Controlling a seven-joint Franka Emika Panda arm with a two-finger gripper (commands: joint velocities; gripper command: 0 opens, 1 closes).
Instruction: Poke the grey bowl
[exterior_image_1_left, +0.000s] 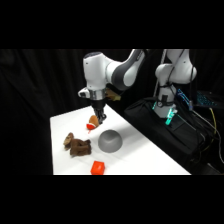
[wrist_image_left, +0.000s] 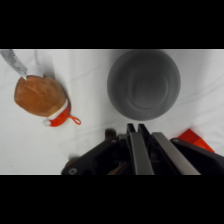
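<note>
Approach step: gripper (wrist_image_left: 135, 131) hung above table (exterior_image_1_left: 145, 157), fingers pressed together, holding nothing. Bowl (wrist_image_left: 144, 84) sat just ahead of fingertips, untouched. Next: descend forward onto dome.

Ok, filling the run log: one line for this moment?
hand: shut, above table | grey bowl: untouched, just ahead of hand | red block: near front edge

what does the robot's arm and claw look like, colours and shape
The arm is glossy white with rounded, bulbous segments and grey-black bands at its joints. It narrows to a small dark claw. In the wrist view the claw shows a black linkage and two flat, straight grey metal fingers. No markings or cables can be made out on the arm.
</note>
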